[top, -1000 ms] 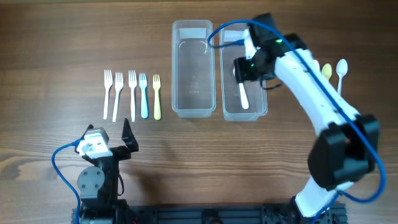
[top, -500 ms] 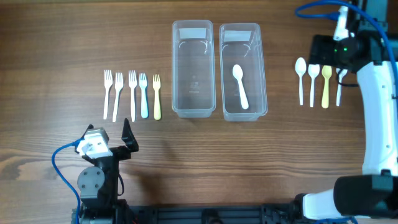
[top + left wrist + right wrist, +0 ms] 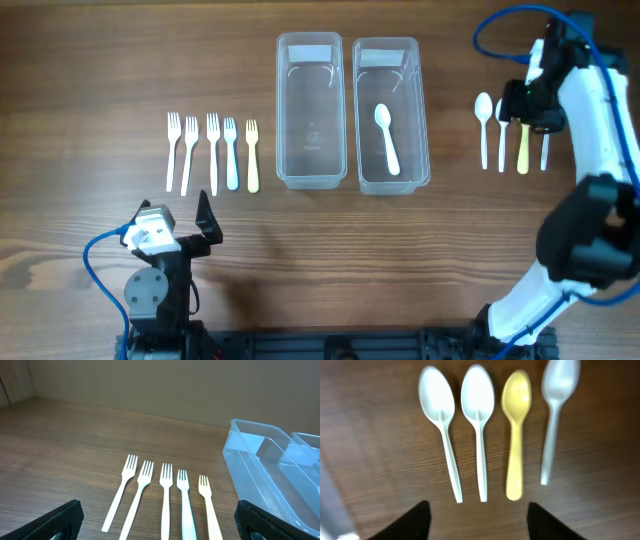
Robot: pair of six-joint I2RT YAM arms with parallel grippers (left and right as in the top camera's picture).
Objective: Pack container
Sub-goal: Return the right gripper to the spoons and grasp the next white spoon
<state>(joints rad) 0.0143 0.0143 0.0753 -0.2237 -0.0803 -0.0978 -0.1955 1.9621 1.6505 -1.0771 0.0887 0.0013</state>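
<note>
Two clear containers stand side by side mid-table, the left one [image 3: 310, 60] with nothing in it, the right one [image 3: 392, 60] holding one white spoon [image 3: 386, 138]. Several spoons lie in a row at the right: two white [image 3: 440, 420] [image 3: 479, 420], a yellow one [image 3: 516, 430] and a pale one [image 3: 555, 410]. My right gripper [image 3: 528, 105] [image 3: 479, 522] hovers over that row, open, with nothing between its fingers. Several forks [image 3: 210, 150] [image 3: 165, 495] lie in a row at the left. My left gripper [image 3: 175, 215] [image 3: 160, 525] rests open near the front edge, short of the forks.
The leftmost white spoon [image 3: 484, 125] shows beside the right arm in the overhead view; the arm covers parts of the others. The containers' near corner [image 3: 265, 470] shows at the right of the left wrist view. Bare wood lies between forks and containers.
The right gripper has let go of the white spoon in the right container and swung right to hang over the spoon row. The left arm has not moved.
</note>
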